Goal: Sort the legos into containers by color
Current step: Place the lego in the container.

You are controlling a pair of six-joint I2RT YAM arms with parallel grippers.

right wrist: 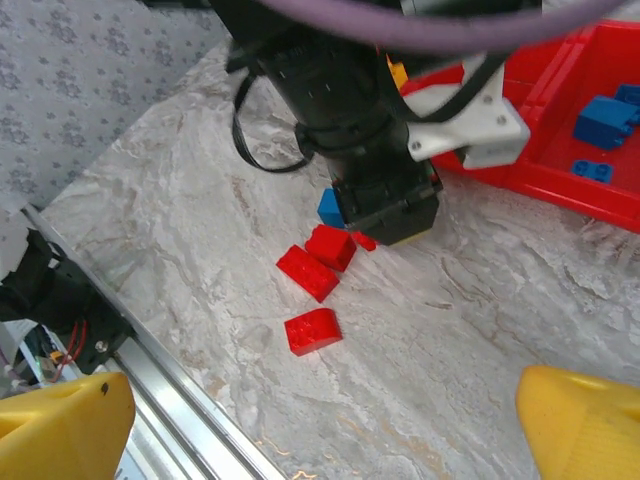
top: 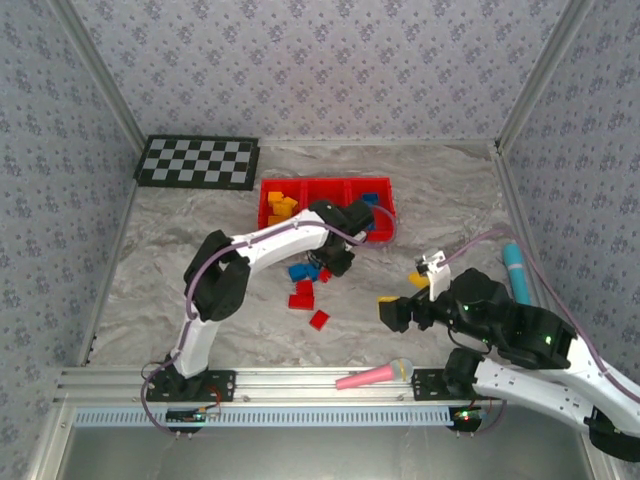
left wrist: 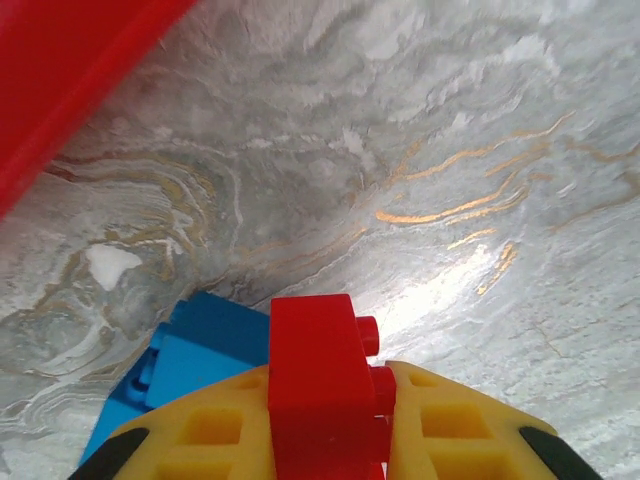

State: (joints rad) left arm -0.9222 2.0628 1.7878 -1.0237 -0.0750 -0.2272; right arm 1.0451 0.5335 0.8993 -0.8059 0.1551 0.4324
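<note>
My left gripper (left wrist: 326, 405) is shut on a small red lego (left wrist: 318, 370), just above the marble table, next to a blue lego (left wrist: 210, 345). From above, that gripper (top: 334, 264) sits in front of the red tray (top: 327, 184), over the loose pile. Three more red legos (right wrist: 312, 272) (right wrist: 331, 245) (right wrist: 312, 331) lie in front of it. The tray's left compartment holds orange-yellow legos (top: 281, 207) and the right one blue legos (top: 376, 216). My right gripper (top: 403, 290) is open over bare table, its yellow fingers (right wrist: 60, 430) far apart.
A pink microphone toy (top: 372, 376) lies by the front rail. A teal object (top: 516, 270) rests at the right wall. The checkerboard (top: 197, 161) lies at the back left. Patterned walls enclose the table.
</note>
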